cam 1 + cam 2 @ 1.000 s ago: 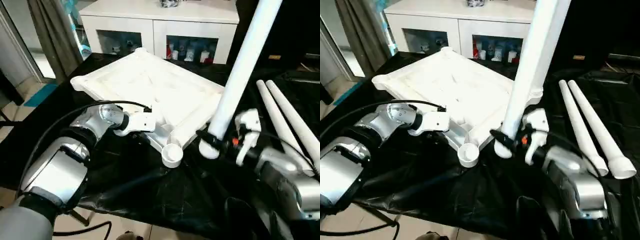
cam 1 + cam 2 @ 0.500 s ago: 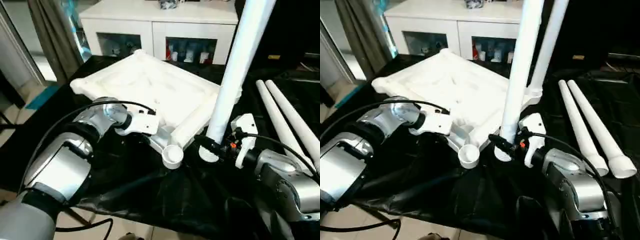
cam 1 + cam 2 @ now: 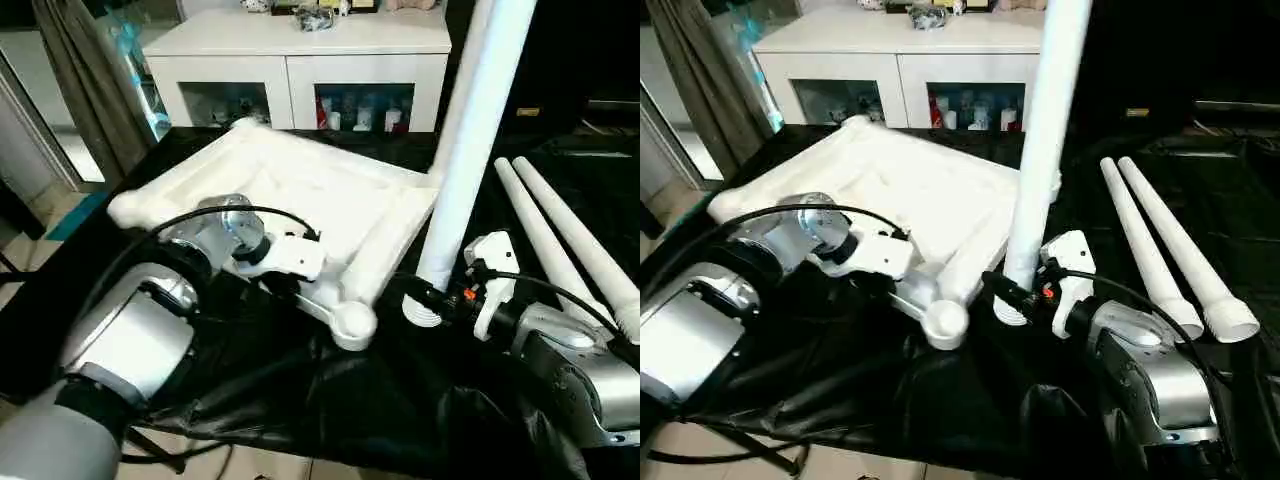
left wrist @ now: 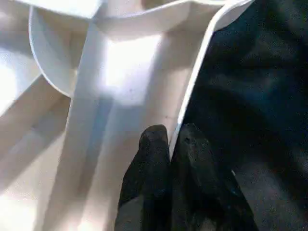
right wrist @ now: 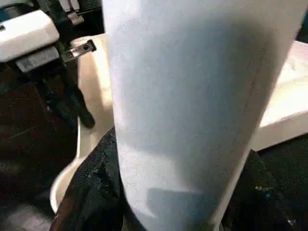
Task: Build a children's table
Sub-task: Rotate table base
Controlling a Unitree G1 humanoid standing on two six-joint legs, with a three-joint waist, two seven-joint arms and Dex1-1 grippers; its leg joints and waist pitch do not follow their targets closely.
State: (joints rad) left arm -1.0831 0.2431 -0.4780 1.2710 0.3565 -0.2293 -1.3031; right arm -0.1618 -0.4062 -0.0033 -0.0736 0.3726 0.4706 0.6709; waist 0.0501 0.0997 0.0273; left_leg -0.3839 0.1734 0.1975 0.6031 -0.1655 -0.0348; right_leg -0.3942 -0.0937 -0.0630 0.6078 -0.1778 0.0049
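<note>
A black cloth (image 3: 330,400) covers the work surface, with a white cabinet (image 3: 300,60) with glass doors standing behind it. On the cloth lies the white tabletop (image 3: 300,190), upside down with its ribbed underside up, resting flat. Its near corner socket (image 3: 352,322) points toward the robot and has no leg in it. Two spare legs (image 3: 560,240) lie side by side on the cloth to the right, well apart from the top.

The right gripper (image 3: 425,297) is clamped around the thick end of a third leg (image 3: 475,140), holding it nearly upright just beside the near corner socket. The left gripper (image 4: 168,154) is closed on the thin rim of the tabletop, one black finger (image 4: 151,159) on each side of the wall, close to that same corner.

The step in hand appears to be turning the top on the cloth with the left arm, while the right arm holds the leg ready beside it. The next move likely calls for turning the top further with the left gripper, before bringing the leg's lower end over a socket mouth, lining it up with the socket, then pressing in.
</note>
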